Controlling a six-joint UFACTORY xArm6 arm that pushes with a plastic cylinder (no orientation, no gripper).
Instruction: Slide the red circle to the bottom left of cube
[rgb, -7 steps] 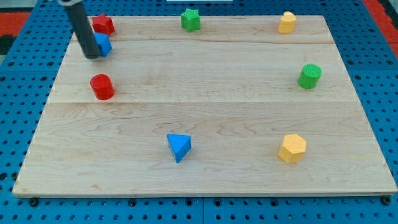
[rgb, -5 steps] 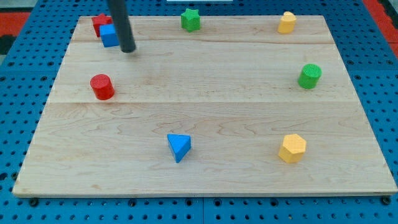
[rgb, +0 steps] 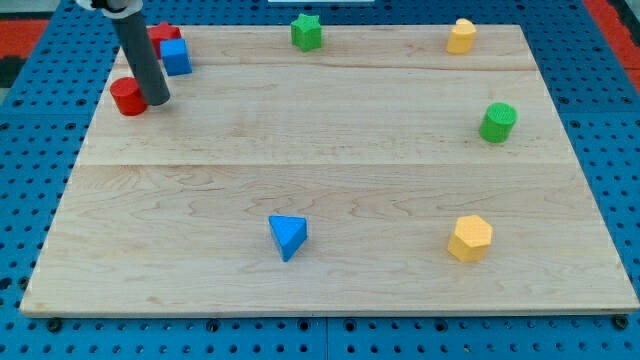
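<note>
The red circle (rgb: 126, 97), a short red cylinder, lies near the board's left edge, below and left of the blue cube (rgb: 176, 56). My tip (rgb: 156, 101) rests against the red circle's right side. A second red block (rgb: 163, 34), shape unclear, sits behind the blue cube at the top left, touching it. The rod rises to the view's top and hides part of that red block.
A green star (rgb: 307, 31) and a yellow block (rgb: 461, 36) sit along the top edge. A green cylinder (rgb: 497, 122) is at the right. A blue triangle (rgb: 288, 236) and a yellow hexagon (rgb: 470, 238) lie near the bottom. The wooden board (rgb: 330, 160) rests on blue pegboard.
The red circle has moved up and left, from mid-left to just below-left of the blue cube. My tip swung from beside the cube to the circle's right side.
</note>
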